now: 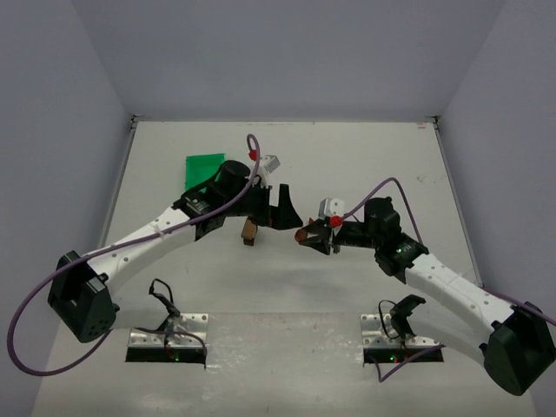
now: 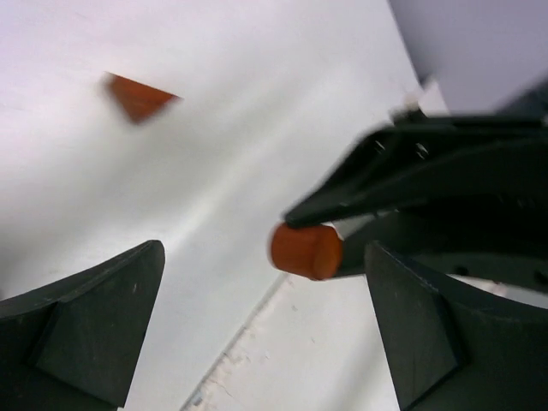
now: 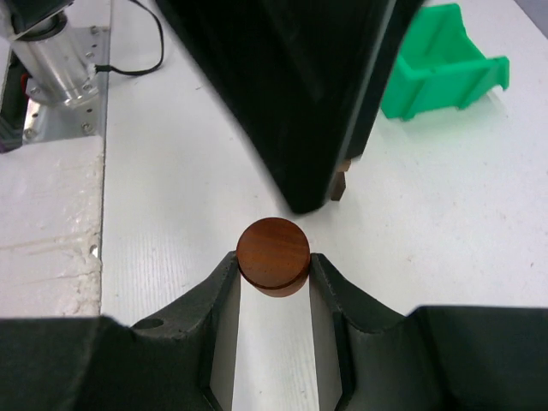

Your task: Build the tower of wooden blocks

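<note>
The step in hand looks like the bringing-in of a round piece. The right gripper (image 1: 310,237) is closed on a reddish-brown wooden cylinder (image 3: 272,255), which sits pinched between its two fingertips at the centre of the right wrist view, clear of the table (image 1: 365,165). The left gripper (image 1: 279,211) hangs right before it with its jaws spread as wide as they go and nothing between them. The small start of the wood block tower (image 1: 249,230) stands left of centre in the top view, just below the left gripper and near the cylinder. My reading is that the next move calls for carrying the cylinder across to that stack and setting it down level, with the left gripper drawn clear so that neither arm knocks the pieces. Counted: one cylinder, one reddish triangular wedge (image 2: 137,96) lying alone at the upper left of the left wrist view, one green plastic bin (image 3: 441,64), and one short stack whose number of pieces I cannot tell.
</note>
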